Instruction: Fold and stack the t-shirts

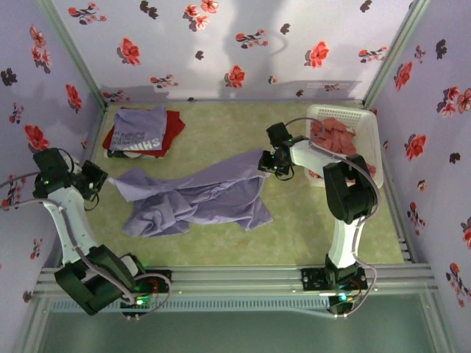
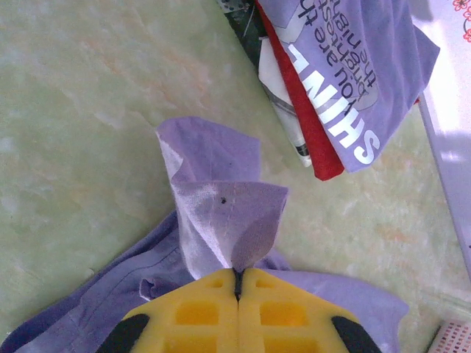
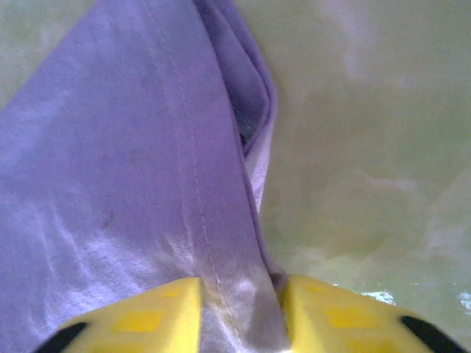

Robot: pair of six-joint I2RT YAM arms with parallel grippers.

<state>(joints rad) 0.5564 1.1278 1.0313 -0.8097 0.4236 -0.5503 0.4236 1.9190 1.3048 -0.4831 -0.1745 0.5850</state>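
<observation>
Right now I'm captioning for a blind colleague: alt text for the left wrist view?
The shut left gripper pinches a peak of the lavender t-shirt over the green table. Upper right, a lettered purple shirt lies folded on a red shirt.

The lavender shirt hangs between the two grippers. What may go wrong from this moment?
1. The left gripper pinches only a small corner tip of the lavender t-shirt; a pull may slip it free.
2. The shirt lies bunched and twisted between that gripper and the right gripper, so a fold may come out crooked.
3. The folded stack sits close to the left gripper; dragged cloth might disturb it.
</observation>
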